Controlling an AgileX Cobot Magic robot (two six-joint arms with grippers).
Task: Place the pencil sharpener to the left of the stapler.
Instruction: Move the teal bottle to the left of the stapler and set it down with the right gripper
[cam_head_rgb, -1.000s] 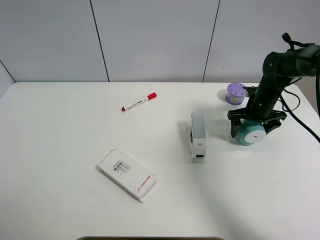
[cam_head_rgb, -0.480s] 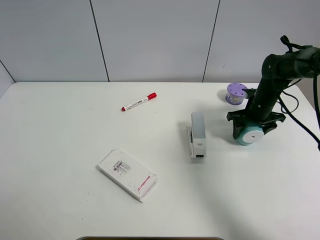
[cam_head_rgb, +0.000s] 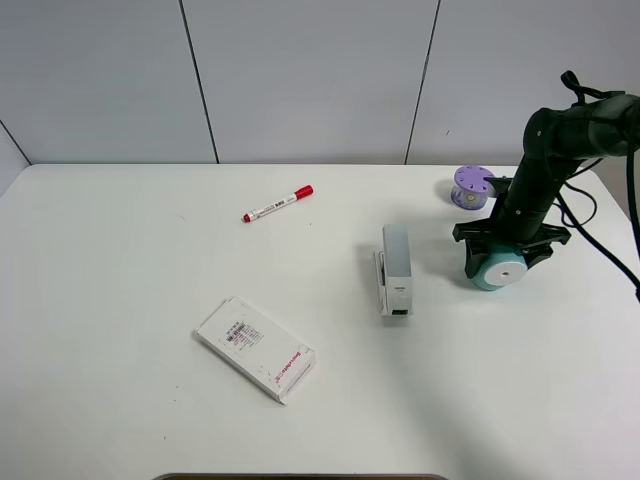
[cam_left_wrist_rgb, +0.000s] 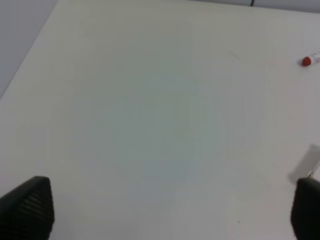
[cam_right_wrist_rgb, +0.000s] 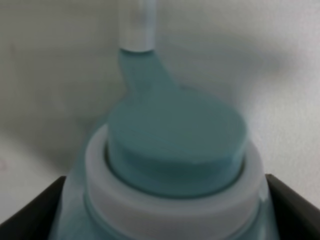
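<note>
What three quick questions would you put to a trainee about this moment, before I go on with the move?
1. True or false: the right pincer is shut on the pencil sharpener.
2. In the exterior high view, on which side of the stapler does the pencil sharpener sit? A) its left B) its right C) on top of it
3. Fill in: the marker near the back of the table has a ___ cap.
Key: 1 true; 2 B; 3 red.
</note>
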